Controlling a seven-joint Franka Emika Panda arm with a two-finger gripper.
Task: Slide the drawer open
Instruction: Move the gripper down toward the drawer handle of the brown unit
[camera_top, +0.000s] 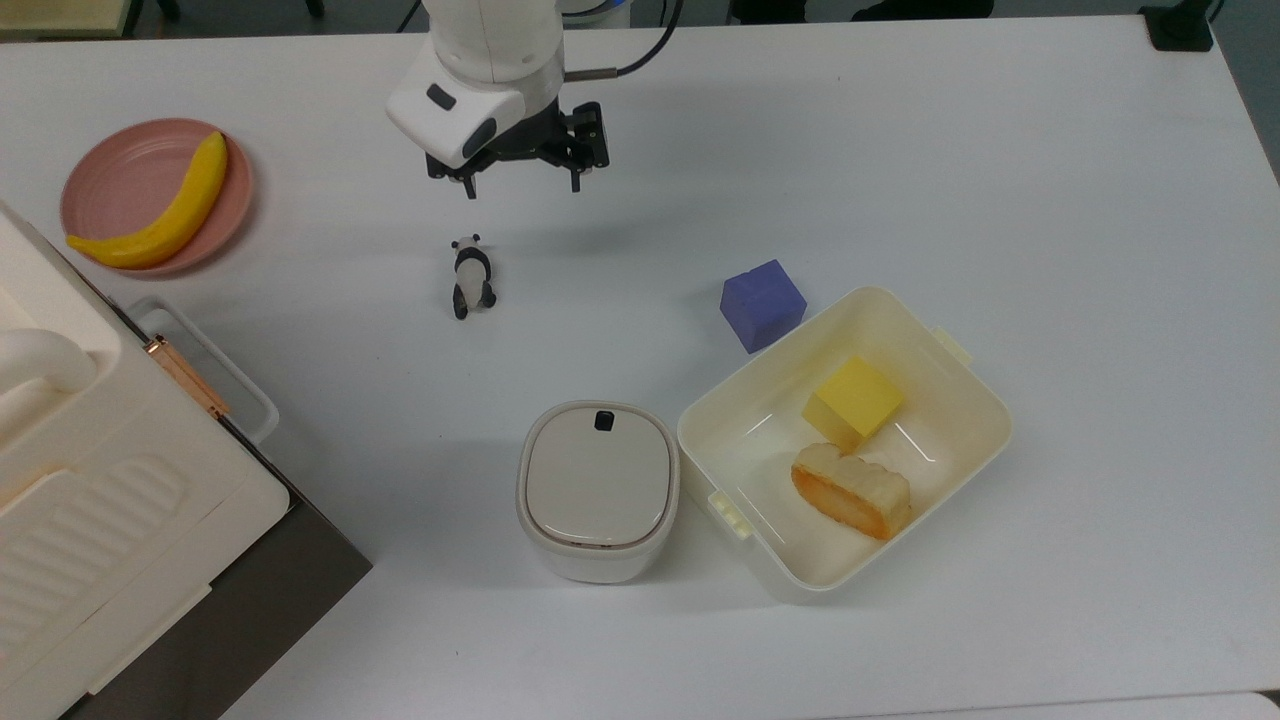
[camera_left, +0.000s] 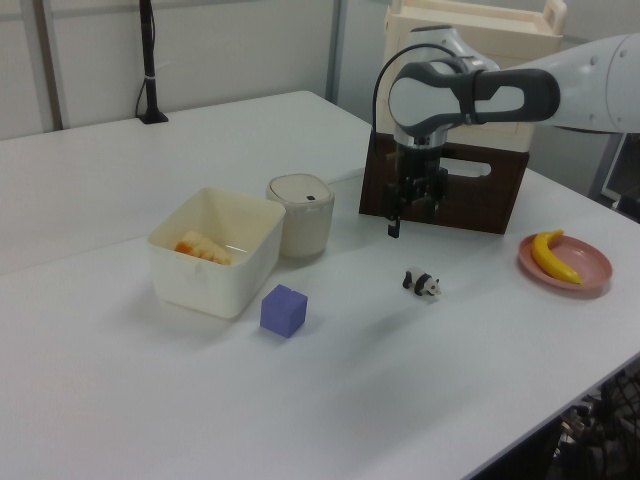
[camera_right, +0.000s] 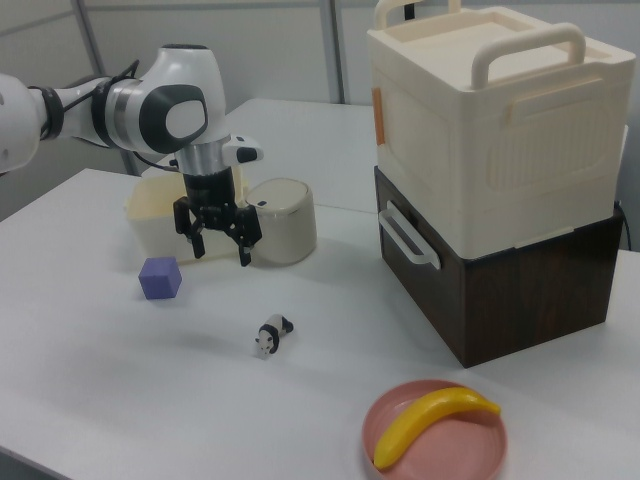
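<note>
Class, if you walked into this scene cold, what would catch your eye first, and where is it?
The white robot arm's open hand hangs above the table near a small panda figure. In the right view's right stands a cream ribbed unit stacked on the dark brown drawer, with a banana on a pink plate in front.

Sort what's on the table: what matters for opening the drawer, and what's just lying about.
For the job:
- drawer, closed
- its loop handle
- gripper, open, above the table, away from the handle

Lying about:
- cream unit on top of the drawer
- panda
- banana on pink plate
- purple cube
- lidded pot
- tub with yellow block and bread
</note>
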